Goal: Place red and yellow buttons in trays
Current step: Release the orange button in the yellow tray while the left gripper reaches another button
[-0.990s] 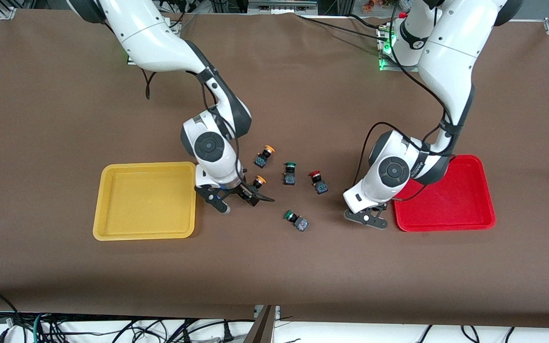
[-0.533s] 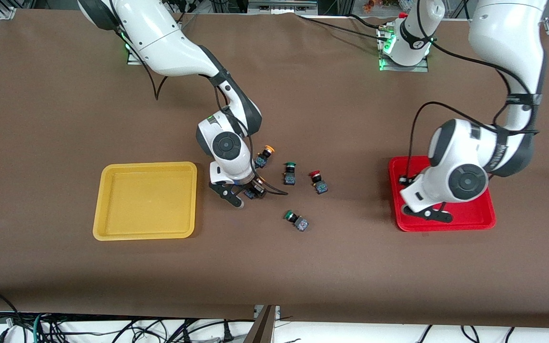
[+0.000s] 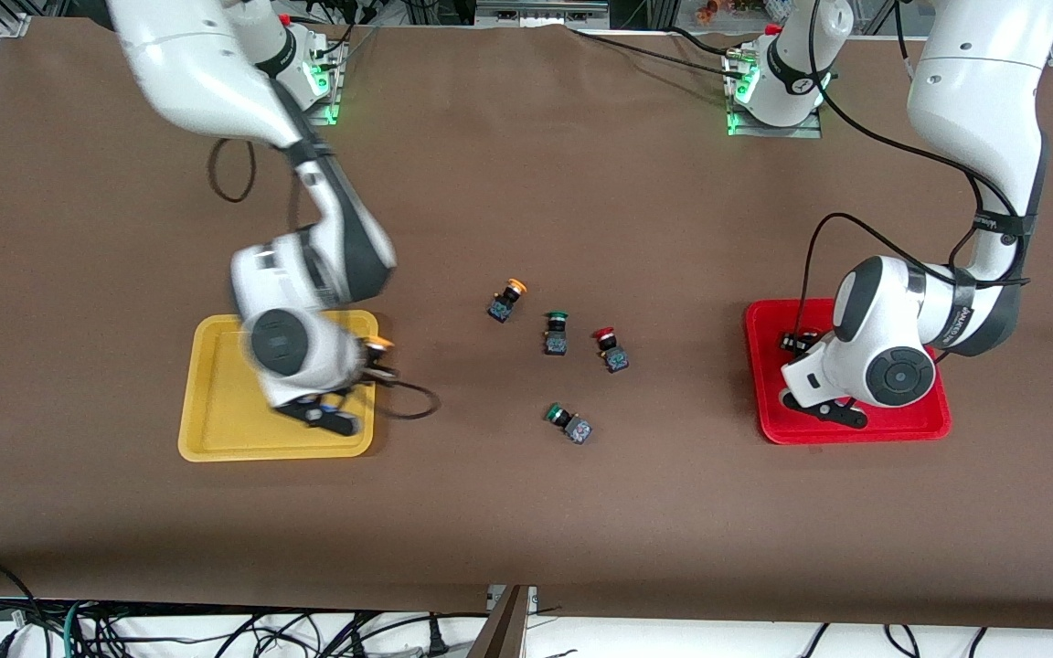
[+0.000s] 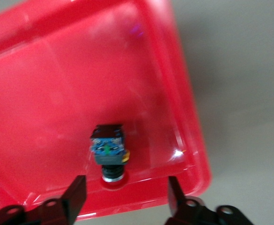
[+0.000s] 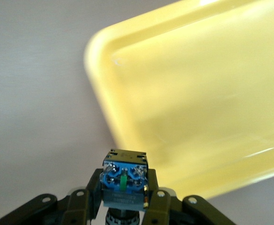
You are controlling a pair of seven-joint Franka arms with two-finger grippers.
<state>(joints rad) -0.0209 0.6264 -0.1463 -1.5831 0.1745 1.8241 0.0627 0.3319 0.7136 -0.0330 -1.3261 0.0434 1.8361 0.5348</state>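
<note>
My right gripper point(image 3: 366, 361) is shut on a yellow button point(image 3: 380, 347), holding it over the yellow tray point(image 3: 216, 429) at the corner toward the table's middle. The right wrist view shows the button's blue-ended base point(image 5: 124, 180) between the fingers, with the yellow tray point(image 5: 198, 93) below. My left gripper point(image 3: 805, 370) is open over the red tray point(image 3: 856, 431). A red button point(image 3: 796, 341) lies in that tray. In the left wrist view it point(image 4: 109, 150) lies just past the open fingers point(image 4: 76, 197). Another yellow button point(image 3: 508, 300) and a red button point(image 3: 610, 348) lie mid-table.
Two green-capped switches lie mid-table, one point(image 3: 556, 332) between the loose yellow and red buttons, one point(image 3: 568, 422) nearer the front camera. A black cable loop point(image 3: 417, 402) hangs from the right hand beside the yellow tray. The table is covered in brown cloth.
My right gripper closed on a yellow button mid-table and carried it over the yellow tray's corner. My left gripper swung from the table to over the red tray, where a red button now lies.
</note>
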